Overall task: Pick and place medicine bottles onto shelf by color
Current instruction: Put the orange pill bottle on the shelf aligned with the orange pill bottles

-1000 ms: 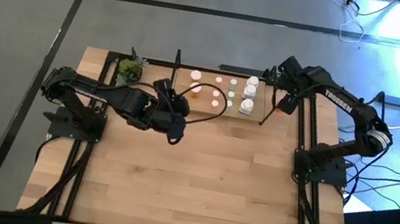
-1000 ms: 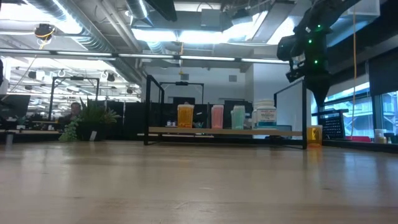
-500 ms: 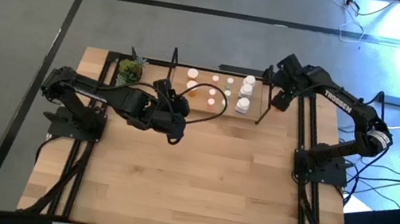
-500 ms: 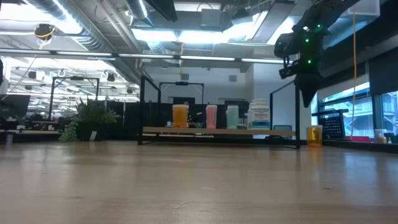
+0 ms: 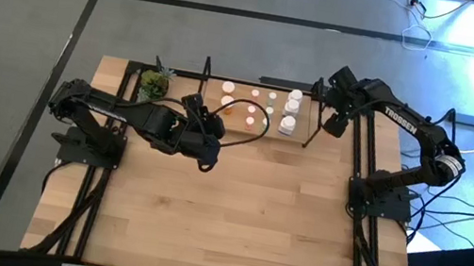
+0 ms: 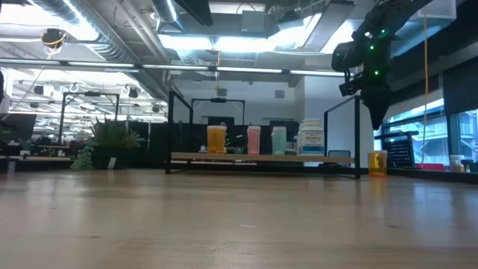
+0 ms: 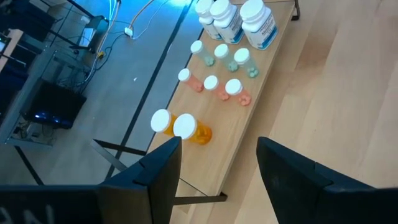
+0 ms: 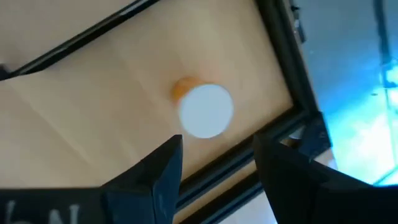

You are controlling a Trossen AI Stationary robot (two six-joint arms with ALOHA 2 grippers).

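Hovering open and empty at upper right, the right pincer (image 5: 333,122) has retreated slightly from the shifted shelf (image 5: 261,129), targeting the stray orange bottle (image 8: 202,109).

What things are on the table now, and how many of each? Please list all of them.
Light-wood shelf board with black end frames: one, at the table's far edge.
Big orange bottles with white caps: two, on the shelf's left end.
Small pink bottles: three, on the shelf beside the orange pair.
Small pale green bottles: three, on the shelf next to the pink ones.
Big white bottles: three, on the shelf's right end.
Lone orange bottle: one, on the wooden tabletop, right of the shelf.
Green potted plant: one, left of the shelf.
Left gripper: open, empty, facing the shelf.
Right gripper: open, above the lone orange bottle.
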